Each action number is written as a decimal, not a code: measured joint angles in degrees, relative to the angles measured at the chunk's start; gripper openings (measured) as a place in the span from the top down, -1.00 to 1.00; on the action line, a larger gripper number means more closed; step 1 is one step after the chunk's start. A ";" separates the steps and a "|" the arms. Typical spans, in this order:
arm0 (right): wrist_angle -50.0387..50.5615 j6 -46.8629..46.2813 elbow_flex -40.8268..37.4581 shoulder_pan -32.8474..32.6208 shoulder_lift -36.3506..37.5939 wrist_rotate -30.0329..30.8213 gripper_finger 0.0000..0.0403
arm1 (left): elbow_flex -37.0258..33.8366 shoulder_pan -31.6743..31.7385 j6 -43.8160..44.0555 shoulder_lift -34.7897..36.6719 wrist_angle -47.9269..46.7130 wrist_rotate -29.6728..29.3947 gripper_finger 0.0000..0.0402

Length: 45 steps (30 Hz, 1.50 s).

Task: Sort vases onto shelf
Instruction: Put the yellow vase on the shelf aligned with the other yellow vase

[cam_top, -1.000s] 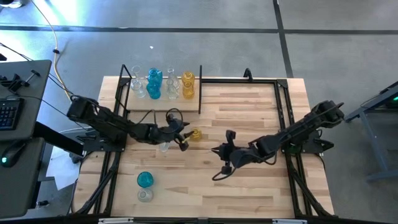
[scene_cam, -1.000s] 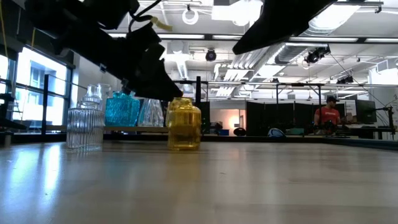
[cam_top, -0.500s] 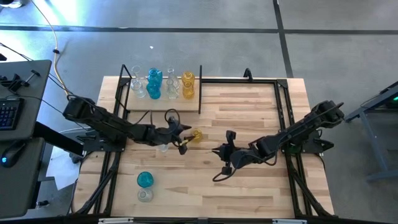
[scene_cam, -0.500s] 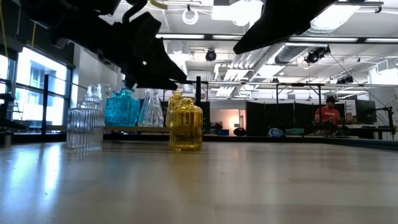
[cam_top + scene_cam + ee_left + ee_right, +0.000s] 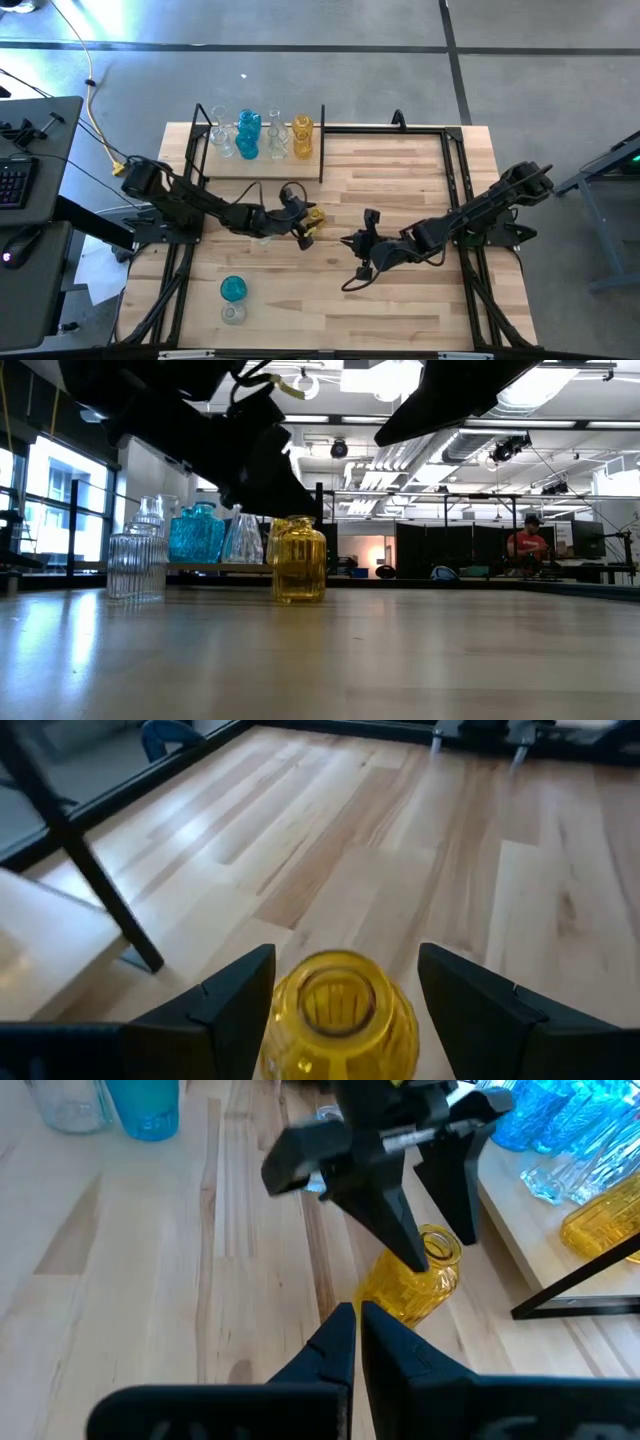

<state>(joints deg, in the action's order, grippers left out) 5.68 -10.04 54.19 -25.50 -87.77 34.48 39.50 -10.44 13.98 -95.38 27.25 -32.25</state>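
Observation:
An amber-yellow vase [image 5: 315,213] stands upright on the tabletop, in front of the shelf's right end. My left gripper [image 5: 307,223] is open, with one finger on each side of that vase [image 5: 340,1020]. My right gripper [image 5: 346,243] is shut and hangs above the table, right of the vase, with nothing in it. Several teal, clear and amber vases [image 5: 248,135] stand on the shelf. A teal vase [image 5: 232,288] and a clear vase [image 5: 233,314] stand near the table's front left. Another clear vase [image 5: 137,560] stands beside my left arm. My left gripper's fingers [image 5: 240,1000] flank the amber vase's upper body [image 5: 385,1010], coming slanting down from the table's left. The vase stands upright on the table. I cannot tell whether the fingers touch the glass.
The shelf's black end posts [image 5: 322,150] rise just beyond the amber vase. A black frame [image 5: 455,170] runs along the table's sides. Bare wood lies at the table's near right [image 5: 400,310]. A person [image 5: 527,545] is far off in the room behind.
My left gripper has moved toward the table's right edge, up to the amber vase, and its fingers now stand on both sides of it. The vase has stayed where it was.

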 joint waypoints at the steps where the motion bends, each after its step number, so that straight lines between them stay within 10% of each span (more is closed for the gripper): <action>1: 0.02 0.02 0.00 0.00 0.00 0.00 0.99 | 0.63 0.00 -1.07 -0.73 0.00 0.00 -0.18; 24: 0.52 -0.17 0.02 0.00 0.00 0.04 0.99 | 2.26 1.55 -2.98 2.78 -7.14 -7.65 0.27; 45: 0.51 -0.02 0.02 0.00 0.00 0.04 0.99 | 2.28 19.94 -0.75 10.01 -9.84 -6.96 0.25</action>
<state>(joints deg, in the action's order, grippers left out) 6.18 -10.07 54.22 -25.50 -87.77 34.52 41.78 9.51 13.23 -85.37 17.40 -39.21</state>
